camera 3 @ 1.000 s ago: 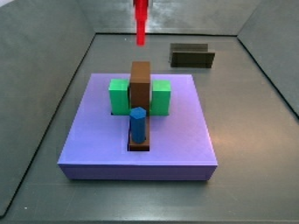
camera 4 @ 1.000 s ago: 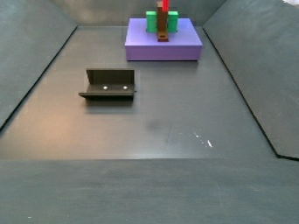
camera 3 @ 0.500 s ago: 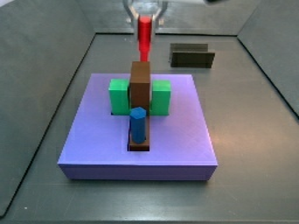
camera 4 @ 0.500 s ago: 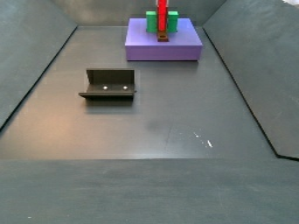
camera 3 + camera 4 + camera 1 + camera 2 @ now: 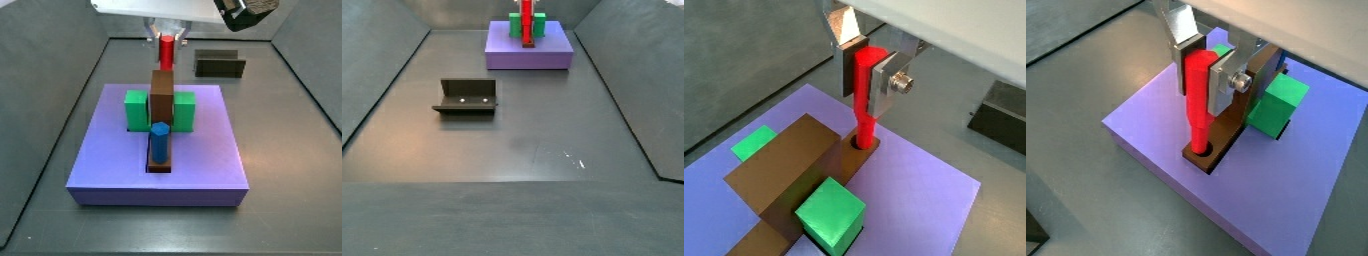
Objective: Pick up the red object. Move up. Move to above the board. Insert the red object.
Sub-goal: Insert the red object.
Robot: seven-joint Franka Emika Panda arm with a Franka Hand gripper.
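Wrist views show fingers (image 5: 881, 72) pinching the red object (image 5: 865, 95), tip in brown bar (image 5: 794, 170) on the board (image 5: 925, 200), side views hide the socket.

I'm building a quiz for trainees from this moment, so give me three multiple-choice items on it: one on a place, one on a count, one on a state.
1. Where is the lower tip of the red object?
A. in a hole at the end of the brown bar
B. on the bare floor
C. on a green block

2. How many green blocks flank the brown bar?
A. one
B. two
C. four

3. What is the claw doing?
A. open, far from everything
B. shut on the blue peg
C. shut on the red object

Answers: A, the red object meets the brown bar on the board. B, one green block on each side. C, the claw above the board clamps it; the blue peg stands free.
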